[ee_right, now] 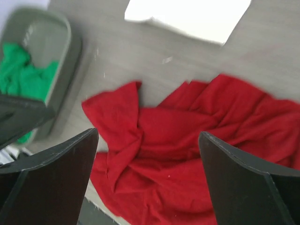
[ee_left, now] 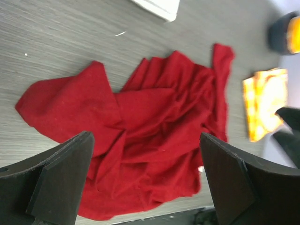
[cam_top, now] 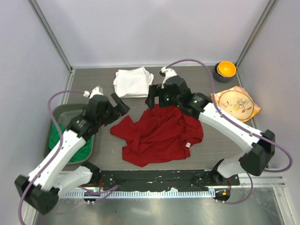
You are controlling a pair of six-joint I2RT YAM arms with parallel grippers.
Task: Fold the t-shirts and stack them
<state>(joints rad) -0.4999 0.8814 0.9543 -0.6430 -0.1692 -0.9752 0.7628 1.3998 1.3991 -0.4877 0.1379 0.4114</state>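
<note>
Crumpled red tee (cam_top: 159,133), lengthwise left-to-right

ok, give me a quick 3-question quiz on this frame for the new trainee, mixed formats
1. True or false: the folded white cotton t-shirt lies on top of the crumpled red cotton t-shirt.
2. Where is the green cotton t-shirt? A: in the grey plastic bin. B: on the white t-shirt. C: under the red t-shirt.
3. In a few words: how do the left gripper and the right gripper stand, and what do they hold?

Key: 1 false, the two lie apart on the table. 2 A. 3 both open above the red t-shirt, holding nothing.
</note>
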